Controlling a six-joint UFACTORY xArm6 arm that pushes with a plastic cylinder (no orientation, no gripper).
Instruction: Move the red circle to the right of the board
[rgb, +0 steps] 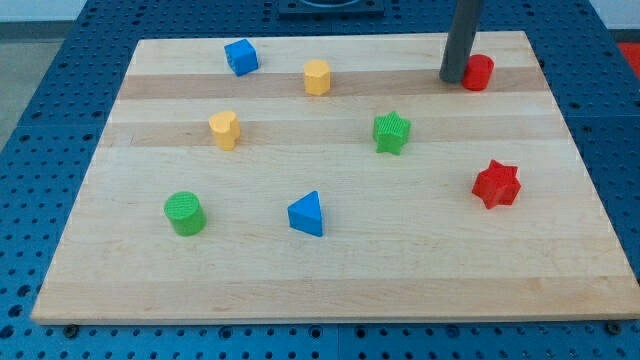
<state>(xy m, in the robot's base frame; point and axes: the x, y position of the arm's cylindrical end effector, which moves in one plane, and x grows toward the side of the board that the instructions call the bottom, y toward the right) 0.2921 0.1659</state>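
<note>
- Pressing in from the view's left, my tip (453, 78) sits just beside the red circle (478, 72), touching it or very nearly so; the circle lies directly to the view's right of the rod.
- That left-to-right line is what the coming push turns on: I judge a straight slide toward the view's right would carry the circle on to the counter (330, 270) edge, which is already near.
- The circle stands near the view's top right corner of the counter, so the task looks close to done.
- No jaws exist on this arm; it ends in a plain dark round rod, so nothing opens or closes.
- The circle is a short, squat cylinder with a ribbed, printed-looking surface; being round, it could roll off the tip's side if the push is off-centre.
- The counter is pale wood in long planks, smooth and matte.
- The red star (496, 184) lies well below the circle, out of the push line.
- Other blocks, such as the green star (392, 132) and yellow hexagon (317, 76), lie to the view's left, well apart.
</note>
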